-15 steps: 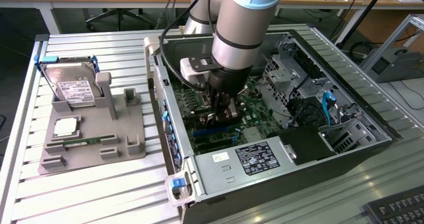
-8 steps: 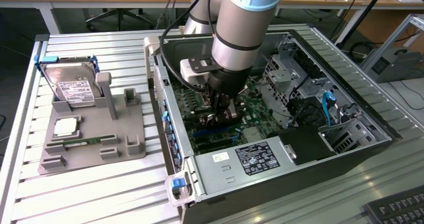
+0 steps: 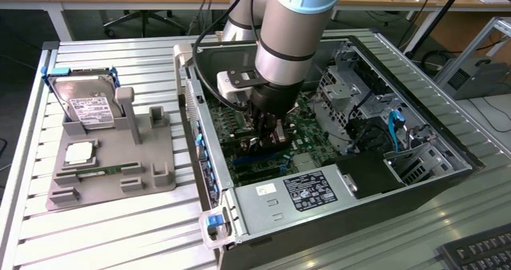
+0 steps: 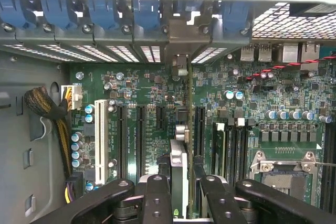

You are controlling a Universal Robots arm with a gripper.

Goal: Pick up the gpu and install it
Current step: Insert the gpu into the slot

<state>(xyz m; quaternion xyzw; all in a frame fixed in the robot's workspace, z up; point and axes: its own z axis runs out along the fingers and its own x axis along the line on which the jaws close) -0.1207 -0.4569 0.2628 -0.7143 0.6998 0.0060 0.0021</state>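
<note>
Black fingers (image 4: pixel 157 198) of my hand (image 4: pixel 178 192) sit closest to the wrist camera, closed on the gpu (image 4: pixel 180 145), which I see edge-on, a thin card running away from the fingers toward the rear slot openings. I hold it upright like this, I judge, so its lower edge can meet an expansion slot squarely and its metal bracket can line up with the rear slot frame (image 4: pixel 181 38). It hangs over the motherboard (image 4: pixel 142 87), between the black slots (image 4: pixel 140 135) on one side and another black slot (image 4: pixel 199 129) on the other; whether it is already seated I cannot tell. From the exterior view, the hand (image 3: pixel 267 132) reaches down into the open computer case (image 3: pixel 447 144), which lies on its side on the slatted counter (image 3: pixel 112 240) so the board faces up. Inside that case sit the power supply (image 3: pixel 307 192), a drive cage (image 3: pixel 351 87) and blue cables (image 3: pixel 393 129). On the exterior view's left, a grey parts tray (image 3: pixel 119 156) carries a hard drive (image 3: pixel 92 105) standing in its cradle, a processor (image 3: pixel 78 153) and a memory stick (image 3: pixel 100 172).
</note>
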